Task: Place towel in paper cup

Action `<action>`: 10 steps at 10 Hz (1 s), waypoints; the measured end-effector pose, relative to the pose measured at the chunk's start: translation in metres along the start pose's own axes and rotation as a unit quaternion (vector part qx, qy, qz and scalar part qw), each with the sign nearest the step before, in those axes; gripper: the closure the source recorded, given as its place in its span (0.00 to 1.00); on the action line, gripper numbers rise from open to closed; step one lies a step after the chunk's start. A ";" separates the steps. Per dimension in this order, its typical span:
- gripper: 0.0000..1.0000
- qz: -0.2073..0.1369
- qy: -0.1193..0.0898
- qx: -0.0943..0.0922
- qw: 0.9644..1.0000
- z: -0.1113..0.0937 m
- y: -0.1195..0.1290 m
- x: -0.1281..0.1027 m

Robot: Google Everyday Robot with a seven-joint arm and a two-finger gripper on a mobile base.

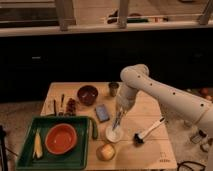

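A white paper cup (114,134) stands on the wooden table (150,115), in front of its middle. My gripper (118,118) hangs from the white arm directly above the cup, pointing down. A pale strip, seemingly the towel (116,124), hangs from the gripper down into the cup's mouth.
A green tray (80,157) at the front left holds an orange bowl (61,139) and a yellow item (37,145). A dark red bowl (87,94), a metal cup (114,89), a blue sponge (102,113), a white brush (148,131) and a round yellowish item (105,151) lie around the cup.
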 end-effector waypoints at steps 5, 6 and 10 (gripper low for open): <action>1.00 0.017 0.022 0.020 0.999 -0.016 0.007 0.003; 1.00 0.016 0.024 0.023 0.999 -0.019 0.007 0.002; 1.00 0.001 0.025 0.040 0.999 -0.031 0.010 -0.005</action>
